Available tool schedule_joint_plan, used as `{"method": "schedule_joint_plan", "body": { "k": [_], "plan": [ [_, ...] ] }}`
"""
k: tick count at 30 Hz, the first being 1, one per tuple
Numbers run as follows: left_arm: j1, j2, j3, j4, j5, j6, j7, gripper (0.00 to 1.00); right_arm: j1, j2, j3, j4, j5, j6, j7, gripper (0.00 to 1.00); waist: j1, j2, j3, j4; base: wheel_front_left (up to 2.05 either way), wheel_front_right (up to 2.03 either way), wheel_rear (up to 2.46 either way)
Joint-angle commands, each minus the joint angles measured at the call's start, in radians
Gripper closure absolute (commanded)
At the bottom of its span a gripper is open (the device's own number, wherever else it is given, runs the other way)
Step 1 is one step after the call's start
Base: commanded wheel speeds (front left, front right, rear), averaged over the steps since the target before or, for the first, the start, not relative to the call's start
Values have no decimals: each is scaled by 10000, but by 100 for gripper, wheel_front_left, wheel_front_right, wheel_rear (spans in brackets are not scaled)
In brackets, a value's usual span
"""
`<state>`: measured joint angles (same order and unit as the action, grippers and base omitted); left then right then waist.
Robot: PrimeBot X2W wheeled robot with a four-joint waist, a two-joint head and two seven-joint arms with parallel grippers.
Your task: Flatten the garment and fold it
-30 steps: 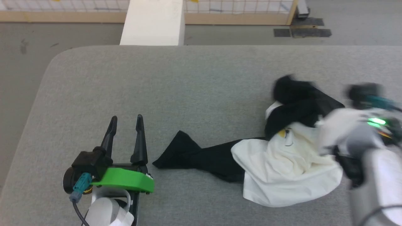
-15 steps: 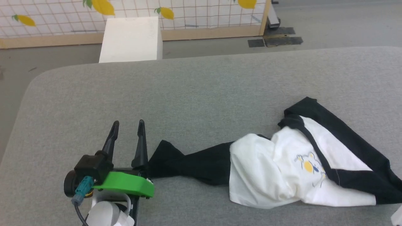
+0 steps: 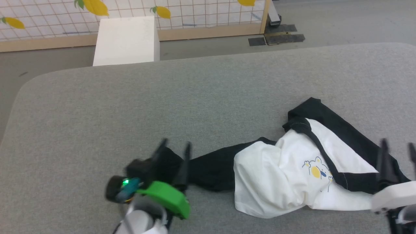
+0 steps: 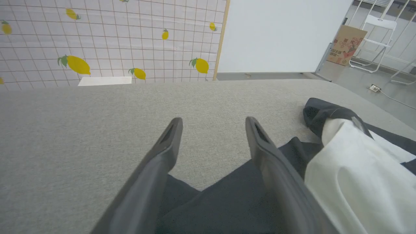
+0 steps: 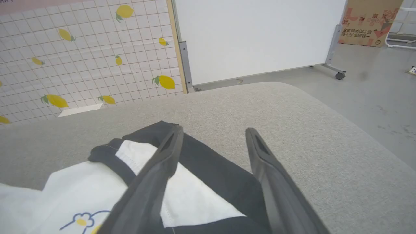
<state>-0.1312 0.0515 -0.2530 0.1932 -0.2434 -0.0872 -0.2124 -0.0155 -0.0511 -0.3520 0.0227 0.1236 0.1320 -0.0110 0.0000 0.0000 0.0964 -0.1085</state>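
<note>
The garment (image 3: 276,175) lies crumpled; left gripper (image 3: 175,145), spread wide, hangs over its left end, right gripper (image 3: 398,143) likewise over its right.

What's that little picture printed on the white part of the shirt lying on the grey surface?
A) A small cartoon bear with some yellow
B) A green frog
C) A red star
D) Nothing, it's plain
A: in the head view, the garment carries a small bear print, drawn in outline with a yellow patch, on its white front just beside the black neck trim.
</note>
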Motion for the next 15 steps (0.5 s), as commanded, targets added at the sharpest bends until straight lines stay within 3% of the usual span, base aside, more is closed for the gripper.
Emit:
{"method": "schedule_joint_plan", "body": {
  "k": [1,7,15],
  "plan": [
    [-406,-12,-334,283,-91,-52,432,0,190,8,376,-98,64,-13,-136,0,0,0,58,-81,0,0,0],
    [-1302,-12,-1482,1484,-100,320,2851,0,226,8,1327,-153,376,-13,-161,0,0,0,212,-394,0,0,0],
    [-2238,253,-2012,2769,389,995,6816,0,143,8,1896,-210,581,-13,-143,0,0,0,390,-789,0,0,0]
  ]
}}
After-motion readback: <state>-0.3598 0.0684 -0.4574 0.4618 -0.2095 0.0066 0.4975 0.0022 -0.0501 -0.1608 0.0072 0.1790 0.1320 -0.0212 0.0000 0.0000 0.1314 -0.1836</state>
